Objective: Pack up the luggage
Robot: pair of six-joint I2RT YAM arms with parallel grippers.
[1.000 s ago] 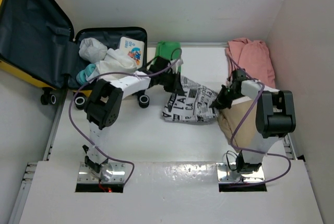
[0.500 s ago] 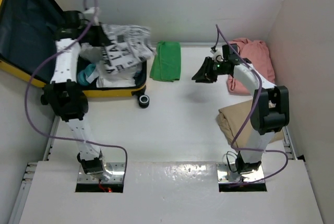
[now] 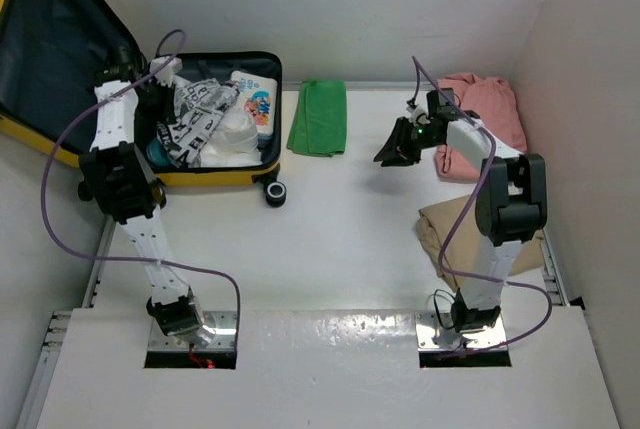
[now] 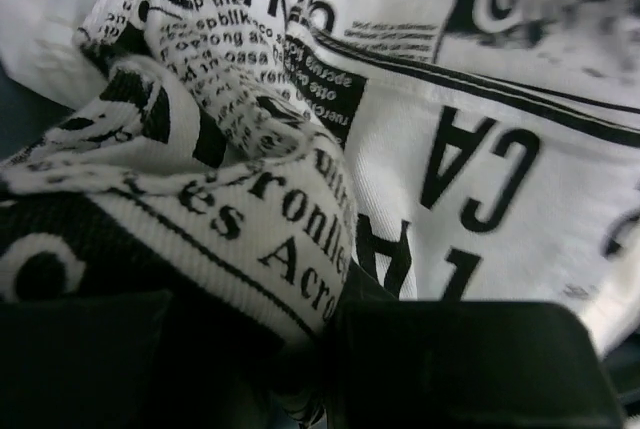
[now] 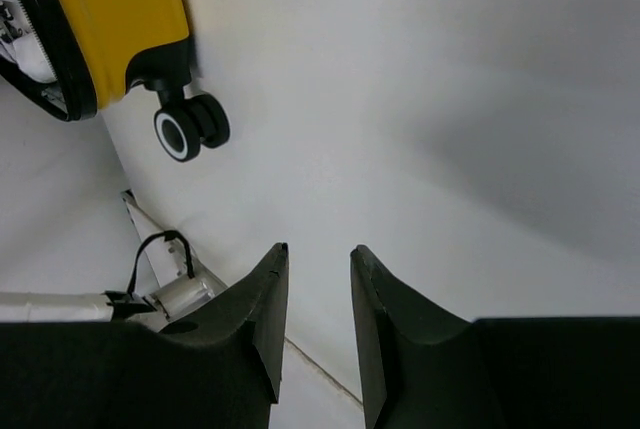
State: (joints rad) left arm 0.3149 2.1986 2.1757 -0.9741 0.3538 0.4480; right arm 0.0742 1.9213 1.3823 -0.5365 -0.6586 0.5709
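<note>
Top view, luggage: The small yellow hard-shell suitcase point(image 3: 215, 176) lies open at the far left of the white desk point(image 3: 340, 249). Its lid is propped back and its tray is partly filled with clothes and a white-and-blue tin box point(image 3: 255, 99).
Top view, left arm: Your left arm point(image 3: 120, 184) reaches into the tray. The left jaws sit on the black-and-white newspaper-print cloth point(image 3: 195, 119), which lies inside the suitcase.
Top view, right arm: Your right arm point(image 3: 510, 209) hangs its jaws above bare desk, between the green folded cloth point(image 3: 318, 117) and the pink crumpled garment point(image 3: 485, 119).
Top view, key relation: The green folded cloth lies just to the left of the right jaws, on the suitcase side. Its long axis runs away from the bases. The right arm is far nearer to it than the left. A tan folded garment point(image 3: 460, 234) waits near the right base.
Left wrist view, jaws: The left jaws are nearly closed, with a fold of the newspaper-print cloth pinched between them.
Right wrist view, jaws: The right jaws are part open, with nothing between them and only desk below.
Right wrist view, bearings: The suitcase's yellow shell and a black wheel point(image 5: 185, 129) show at upper left.
Judgement: You would likely let go on the left, then swing the right jaws left across the green cloth's short side.
</note>
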